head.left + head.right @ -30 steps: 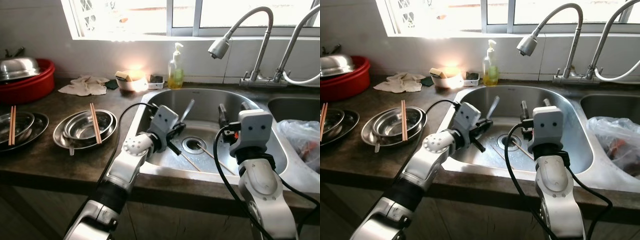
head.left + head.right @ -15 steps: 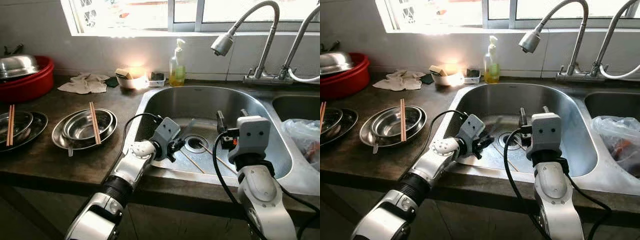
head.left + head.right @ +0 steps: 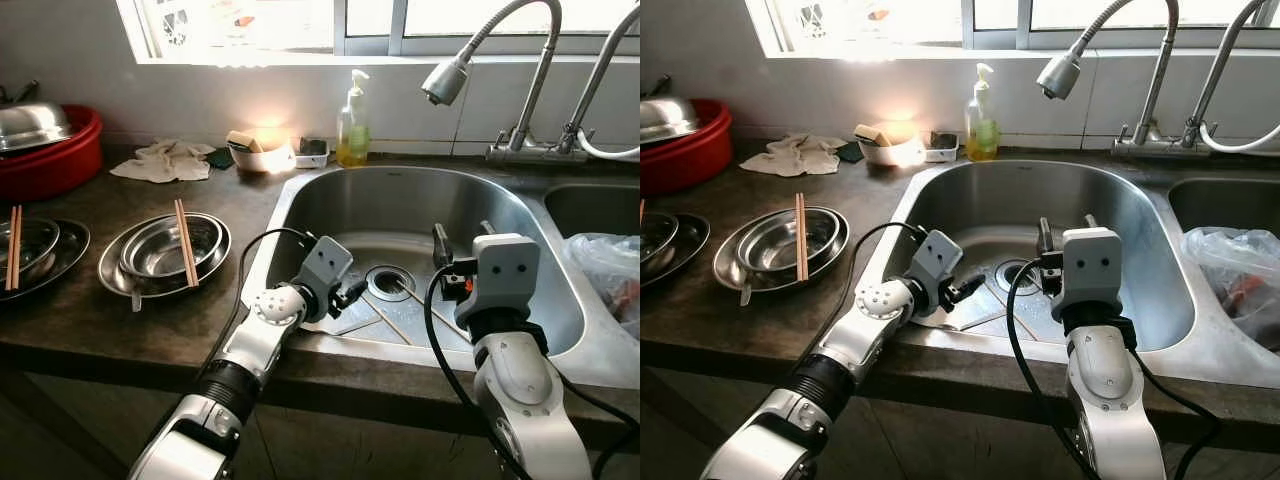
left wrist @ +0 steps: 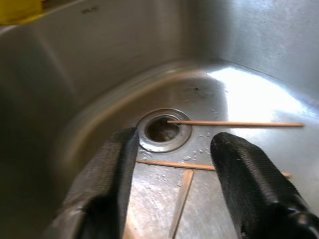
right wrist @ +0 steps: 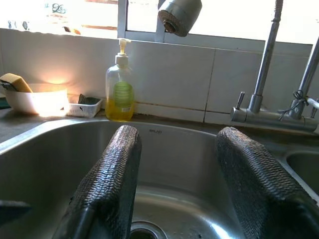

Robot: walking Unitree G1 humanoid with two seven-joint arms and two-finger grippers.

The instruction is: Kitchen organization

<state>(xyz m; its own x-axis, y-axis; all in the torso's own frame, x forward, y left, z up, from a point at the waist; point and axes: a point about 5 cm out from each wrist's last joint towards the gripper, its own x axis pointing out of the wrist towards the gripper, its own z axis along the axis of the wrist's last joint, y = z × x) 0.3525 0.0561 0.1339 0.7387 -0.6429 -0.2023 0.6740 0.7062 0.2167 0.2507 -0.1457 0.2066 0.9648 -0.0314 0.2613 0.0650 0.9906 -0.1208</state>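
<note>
**Left gripper drops low over the chopsticks in the sink**

Lower than a moment ago, the left gripper [image 4: 172,164] now hangs close above the floor of the sink [image 3: 310,190], fingers spread and holding nothing. Loose chopsticks [image 4: 234,123] lie on the wet steel around the drain [image 4: 163,130]: one reaches across the drain's rim, another lies just beneath the spread fingers. The right gripper [image 5: 174,174] sits higher over the basin, also spread and empty, facing the soap bottle [image 5: 119,92] at the sink's back edge.

On the counter [image 3: 80,320] beside the sink's left edge, a pair of chopsticks [image 3: 185,243] rests across stacked steel bowls [image 3: 165,255]. Further toward the counter's left end, a second pair [image 3: 12,247] lies on another steel dish.
</note>
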